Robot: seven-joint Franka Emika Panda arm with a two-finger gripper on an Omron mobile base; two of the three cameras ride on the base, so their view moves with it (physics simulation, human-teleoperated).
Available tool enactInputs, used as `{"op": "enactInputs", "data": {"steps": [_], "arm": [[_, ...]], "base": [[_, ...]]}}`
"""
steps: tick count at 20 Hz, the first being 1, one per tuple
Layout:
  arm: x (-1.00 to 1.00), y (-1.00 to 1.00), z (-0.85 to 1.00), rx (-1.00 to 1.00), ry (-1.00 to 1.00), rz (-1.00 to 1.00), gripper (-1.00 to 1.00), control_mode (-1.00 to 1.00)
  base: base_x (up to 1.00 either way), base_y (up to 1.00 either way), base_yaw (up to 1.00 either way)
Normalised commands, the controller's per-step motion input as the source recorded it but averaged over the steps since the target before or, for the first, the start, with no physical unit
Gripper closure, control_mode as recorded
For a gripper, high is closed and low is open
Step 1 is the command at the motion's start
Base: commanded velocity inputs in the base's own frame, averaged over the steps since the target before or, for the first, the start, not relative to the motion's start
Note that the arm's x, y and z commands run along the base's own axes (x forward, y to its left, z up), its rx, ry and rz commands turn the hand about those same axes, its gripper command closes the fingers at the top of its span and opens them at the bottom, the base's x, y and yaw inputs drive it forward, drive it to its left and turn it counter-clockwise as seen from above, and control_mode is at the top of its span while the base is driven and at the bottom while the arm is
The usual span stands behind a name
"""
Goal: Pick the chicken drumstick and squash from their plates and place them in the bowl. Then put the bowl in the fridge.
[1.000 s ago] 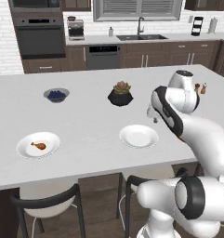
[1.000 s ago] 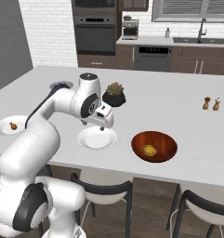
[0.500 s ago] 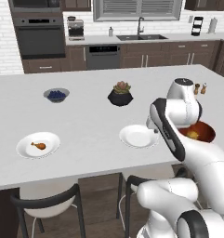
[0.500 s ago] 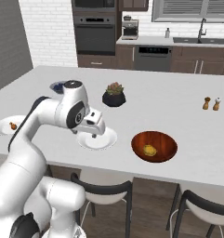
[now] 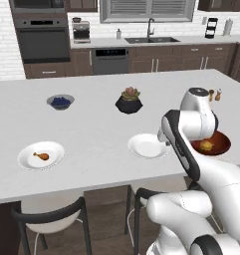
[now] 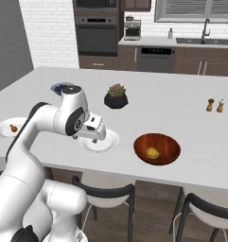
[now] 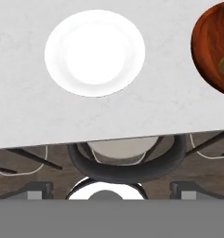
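The chicken drumstick point(image 5: 41, 156) lies on the left white plate point(image 5: 27, 160), also seen at the counter's left edge point(image 6: 1, 128). The other plate point(image 5: 148, 146) point(image 6: 106, 142) point(image 7: 95, 52) carries nothing. The squash point(image 6: 153, 152) point(image 5: 206, 145) sits inside the dark red-brown bowl point(image 6: 168, 146) point(image 5: 222, 144) point(image 7: 208, 42), right of that plate. My gripper point(image 6: 93, 134) point(image 7: 112, 190) hangs open above the counter's front edge beside the bare plate, its fingertips point(image 7: 39, 190) wide apart with nothing between them. The fridge is out of view.
A black pot with a succulent point(image 5: 129, 101) point(image 6: 116, 97) and a small grey bowl with blue contents point(image 5: 60, 102) stand farther back. Salt and pepper shakers point(image 6: 215, 105) are at the far right. Dark-framed stools point(image 7: 127, 162) stand under the front edge.
The arm has shifted slightly left and toward the counter's front edge, carrying the open hand from over the bare plate toward its front. The squash stays in the bowl.
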Motion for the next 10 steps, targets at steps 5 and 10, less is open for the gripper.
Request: {"op": "enactInputs", "data": {"steps": [5, 10], "arm": [[0.00, 0.00, 0.00, 0.00, 0.00, 0.00, -1.00, 1.00], [0.00, 0.00, 0.00, 0.00, 0.00, 0.00, -1.00, 1.00]], "base": [[-0.03, 0.67, 0.02], [0.00, 1.00, 0.01]]}}
